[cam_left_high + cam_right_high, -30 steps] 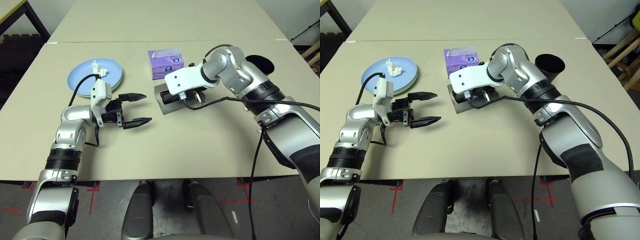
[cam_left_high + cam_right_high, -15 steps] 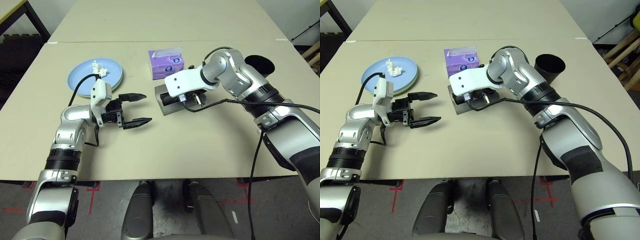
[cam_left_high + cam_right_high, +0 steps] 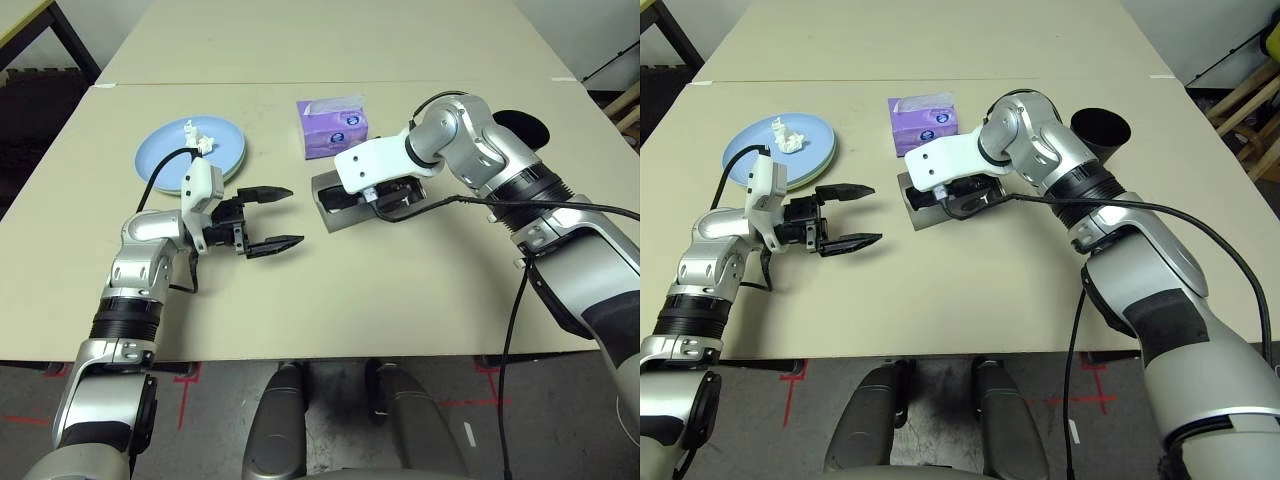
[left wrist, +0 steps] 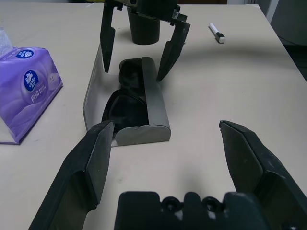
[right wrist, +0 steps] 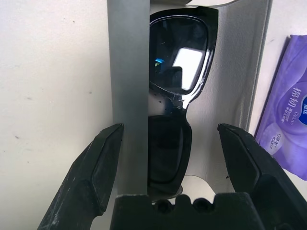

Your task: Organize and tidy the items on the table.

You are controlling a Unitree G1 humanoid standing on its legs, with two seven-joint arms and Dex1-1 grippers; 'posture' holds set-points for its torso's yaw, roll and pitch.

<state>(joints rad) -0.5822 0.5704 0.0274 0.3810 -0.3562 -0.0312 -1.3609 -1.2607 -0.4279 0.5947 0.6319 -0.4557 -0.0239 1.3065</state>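
Right wrist view: sunglasses (image 5: 175, 91) seated inside glasses case (image 5: 128, 86), table centre, 5 o'clock of tissue box (image 3: 333, 126). Right gripper (image 5: 170, 158) spread wide above, empty; left gripper (image 3: 274, 216) wide, idle. Next: close lid gently (avoid pinching frame).

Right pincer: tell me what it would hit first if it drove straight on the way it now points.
Most likely the black sunglasses lying in the open grey glasses case; the right pincer hangs open just above them, aimed down into the case.
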